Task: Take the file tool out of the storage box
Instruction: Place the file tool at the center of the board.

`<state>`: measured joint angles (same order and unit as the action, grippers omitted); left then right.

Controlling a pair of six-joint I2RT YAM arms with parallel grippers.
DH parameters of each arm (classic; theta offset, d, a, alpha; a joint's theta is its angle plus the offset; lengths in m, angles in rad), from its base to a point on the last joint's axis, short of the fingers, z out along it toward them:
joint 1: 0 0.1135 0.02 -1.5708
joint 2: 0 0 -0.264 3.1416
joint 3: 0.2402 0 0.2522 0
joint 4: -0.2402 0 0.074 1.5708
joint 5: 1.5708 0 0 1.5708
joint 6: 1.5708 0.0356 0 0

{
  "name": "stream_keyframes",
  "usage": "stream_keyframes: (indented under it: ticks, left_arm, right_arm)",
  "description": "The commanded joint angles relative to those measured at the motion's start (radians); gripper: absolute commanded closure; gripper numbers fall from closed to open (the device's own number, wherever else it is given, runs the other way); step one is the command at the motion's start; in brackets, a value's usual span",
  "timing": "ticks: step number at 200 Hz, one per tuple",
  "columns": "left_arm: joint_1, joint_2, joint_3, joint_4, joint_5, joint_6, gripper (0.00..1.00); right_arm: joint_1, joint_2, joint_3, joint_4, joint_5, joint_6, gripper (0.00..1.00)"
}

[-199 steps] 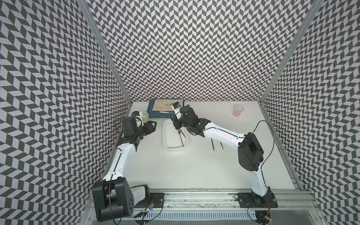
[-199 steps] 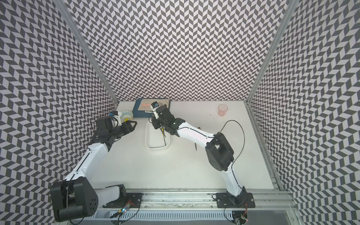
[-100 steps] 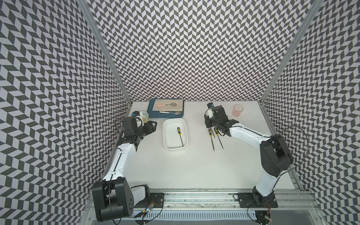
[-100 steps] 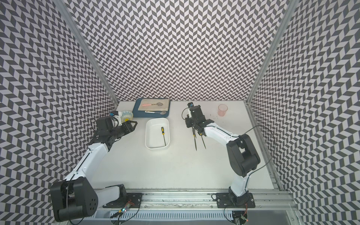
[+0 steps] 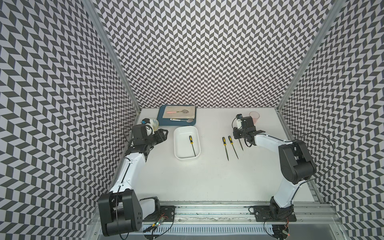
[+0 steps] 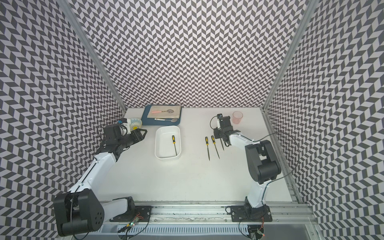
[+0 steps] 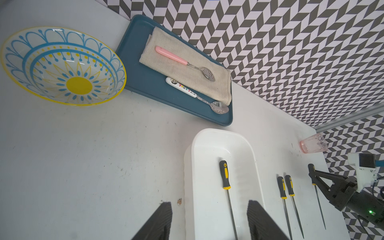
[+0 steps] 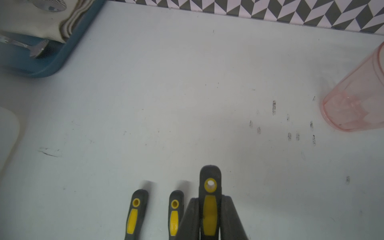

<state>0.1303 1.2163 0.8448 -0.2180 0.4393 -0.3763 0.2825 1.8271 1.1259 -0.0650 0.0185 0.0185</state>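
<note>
Scuffed white tabletop [image 5: 207, 187] lying flat; chevron walls [image 5: 207, 62] enclosing three sides. Files numbering four:
- boxed file [image 5: 192, 147] lying inside storage box [image 5: 182, 149]
- two loose files [image 5: 226, 150] lying side by side on tabletop, between box and right arm
- held file [image 5: 241, 144] sitting in right gripper [image 8: 209, 199], jaws pinching narrow on handle

Left gripper [image 7: 209, 203] hovering beside box, jaws standing half apart, gripping nothing. One blue tray [image 7: 145, 83] carrying one cloth [image 7: 182, 71] and two spoons [image 7: 172, 55]. One patterned bowl [image 7: 62, 66] and one pink cup [image 7: 313, 143] standing on tabletop.
</note>
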Motion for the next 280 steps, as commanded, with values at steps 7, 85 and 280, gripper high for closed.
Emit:
stream_keyframes:
  ticks: [7, 85, 280]
  left_arm:
    - [-0.008, -0.008, 0.0, -0.005, -0.01, 0.016, 0.37]
    - [-0.008, -0.005, 0.002, -0.005, -0.011, 0.016, 0.37]
    - [-0.007, -0.004, 0.005, -0.005, -0.011, 0.017, 0.37]
  right_arm:
    - [-0.026, 0.038, -0.018, 0.065, -0.045, -0.01, 1.0]
    - [-0.034, 0.091, 0.021, 0.002, -0.067, 0.064, 1.0]
    - [-0.032, 0.15, 0.07, -0.076, -0.028, 0.081, 0.94]
